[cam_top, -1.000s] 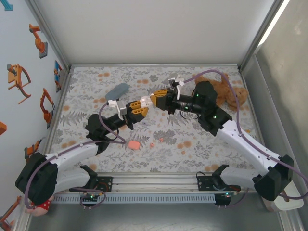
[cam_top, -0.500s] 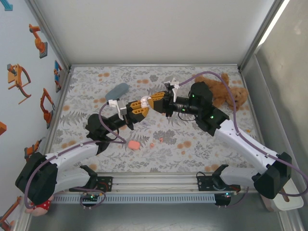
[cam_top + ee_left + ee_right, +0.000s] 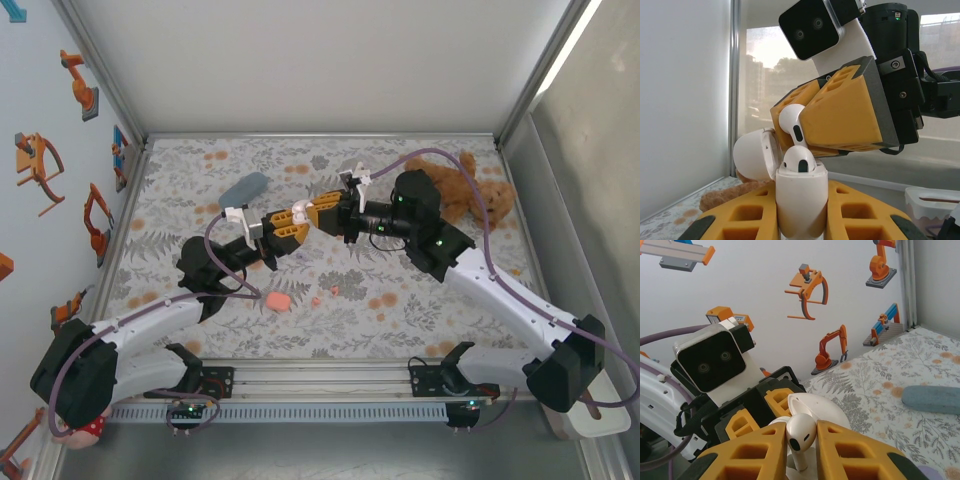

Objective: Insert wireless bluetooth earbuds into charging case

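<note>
Seating white plastic stemmed earbud (image 3: pixel 792 125), pinched in right fingers (image 3: pixel 845 110): align w/ free socket of open white rounded case (image 3: pixel 801 205), clamped by left fingers (image 3: pixel 735 220); lower slowly.

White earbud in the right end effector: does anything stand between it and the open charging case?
Nothing visible does. The earbud hangs just above the open charging case, held in the left end effector; its lid is swung aside. A second earbud already sits in one slot; the free slot is hidden.
</note>
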Tool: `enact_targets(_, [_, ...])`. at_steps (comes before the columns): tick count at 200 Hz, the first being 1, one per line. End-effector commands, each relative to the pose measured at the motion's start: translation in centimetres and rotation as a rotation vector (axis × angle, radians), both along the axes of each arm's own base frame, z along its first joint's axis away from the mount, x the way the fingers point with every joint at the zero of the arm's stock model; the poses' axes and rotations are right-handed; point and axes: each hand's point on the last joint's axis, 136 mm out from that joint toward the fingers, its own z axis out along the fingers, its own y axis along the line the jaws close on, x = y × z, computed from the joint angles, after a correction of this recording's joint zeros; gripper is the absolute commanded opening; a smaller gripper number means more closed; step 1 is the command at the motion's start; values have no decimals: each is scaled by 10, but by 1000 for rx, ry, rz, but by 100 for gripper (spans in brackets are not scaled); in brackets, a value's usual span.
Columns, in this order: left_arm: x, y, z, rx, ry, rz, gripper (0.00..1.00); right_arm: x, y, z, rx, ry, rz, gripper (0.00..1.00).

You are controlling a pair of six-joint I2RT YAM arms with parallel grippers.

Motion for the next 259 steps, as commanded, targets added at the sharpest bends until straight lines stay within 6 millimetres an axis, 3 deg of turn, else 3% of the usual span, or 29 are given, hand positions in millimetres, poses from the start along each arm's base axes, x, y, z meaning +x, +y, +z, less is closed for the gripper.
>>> enact_targets(1, [-13,5,26,-59,-73,-17,0,-7,5,6,4,-18,42,21])
enact_targets(60, [-11,6,25,-60,-72,-7,0,-6,3,10,18,-28,26,21])
enact_targets(177, [-15,10,29,-72,-82,2,0,-4,4,-2,9,5,18,24])
enact_targets(237, [-13,9,26,-64,-78,4,0,-3,3,5,8,-7,12,26])
enact_targets(259, [-13,9,26,-64,-76,4,0,-1,0,12,8,-18,-10,32])
